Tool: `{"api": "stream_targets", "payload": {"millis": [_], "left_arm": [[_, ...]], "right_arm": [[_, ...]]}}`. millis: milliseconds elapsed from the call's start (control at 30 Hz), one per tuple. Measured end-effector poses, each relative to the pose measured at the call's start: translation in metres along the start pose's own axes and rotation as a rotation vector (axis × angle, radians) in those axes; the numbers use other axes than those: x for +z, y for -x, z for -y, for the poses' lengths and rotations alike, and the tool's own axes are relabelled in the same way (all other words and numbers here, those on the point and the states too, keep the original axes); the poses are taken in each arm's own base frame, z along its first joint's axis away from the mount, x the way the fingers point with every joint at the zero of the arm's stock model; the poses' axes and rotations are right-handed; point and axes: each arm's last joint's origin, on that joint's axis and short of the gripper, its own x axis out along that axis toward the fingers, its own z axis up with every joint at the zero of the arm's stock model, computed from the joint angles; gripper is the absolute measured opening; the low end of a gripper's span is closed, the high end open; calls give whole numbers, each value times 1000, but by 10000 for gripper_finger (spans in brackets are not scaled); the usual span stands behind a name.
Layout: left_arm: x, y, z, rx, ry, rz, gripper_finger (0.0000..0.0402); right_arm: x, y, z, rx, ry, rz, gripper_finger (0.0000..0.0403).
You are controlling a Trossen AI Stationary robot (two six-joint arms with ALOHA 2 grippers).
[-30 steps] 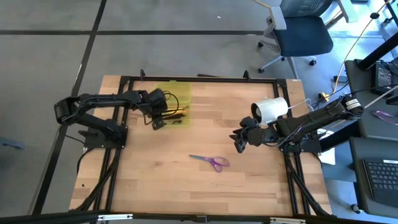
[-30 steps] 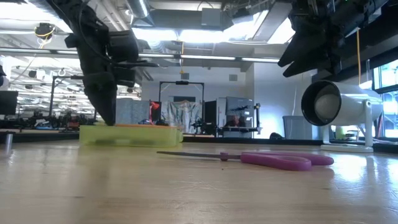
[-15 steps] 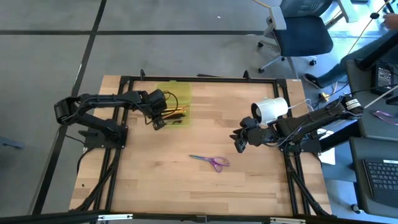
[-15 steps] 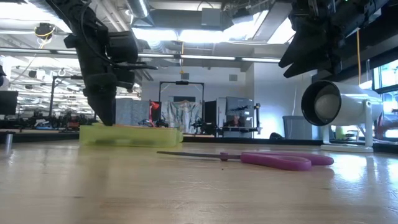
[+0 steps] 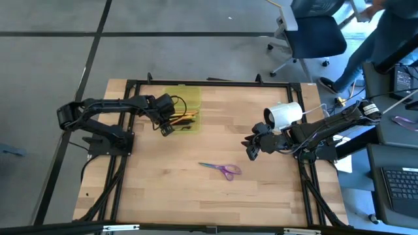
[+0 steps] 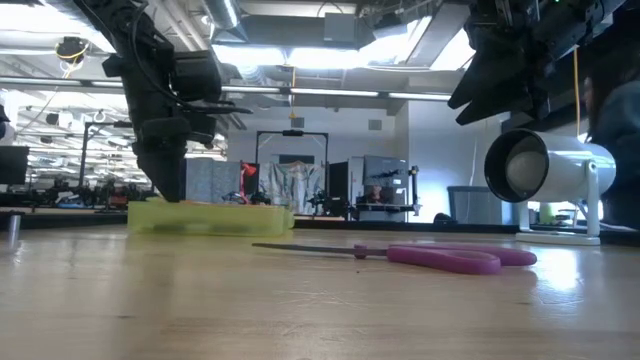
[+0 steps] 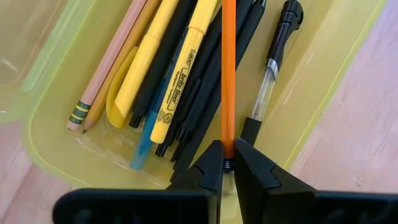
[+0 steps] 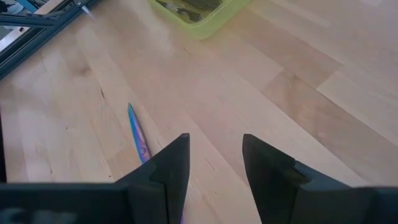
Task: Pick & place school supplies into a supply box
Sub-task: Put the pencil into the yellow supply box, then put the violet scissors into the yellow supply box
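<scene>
The supply box is a translucent yellow-green tray near the table's far edge, left of centre, also visible in the low view. In it lie yellow, black, blue and wood-tan pens and pencils. My left gripper reaches down into the box's near left end, shut on an orange pencil. The purple-handled scissors lie flat on the table's middle. My right gripper hangs open above the table, right of the scissors, whose blade shows in its wrist view. My left gripper pinches the orange pencil by its near end between the two fingertips, coming from above and pointing down into the box. The pencil runs away from the fingers, over the black pens; whether it rests on them I cannot tell.
A white cylinder on a stand sits on the table's right side, just beyond my right arm. A black frame runs around the table. Bare wood lies around the scissors. A person and an office chair are beyond the far right corner.
Both grippers have kept their places and states. A person has walked into view beyond the table's far right corner.
</scene>
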Motion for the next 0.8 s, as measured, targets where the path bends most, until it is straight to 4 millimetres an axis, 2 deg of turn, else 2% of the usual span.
{"api": "stream_targets", "payload": {"millis": [367,667,800], "left_arm": [[0,0,0,12,-26,2,28],[-1,1,0,14,-48,-22,89],[8,11,2,37,-91,14,115]], "right_arm": [[0,0,0,0,0,0,152],[0,0,0,1,0,-2,152],[-1,0,-1,21,63,-22,152]]}}
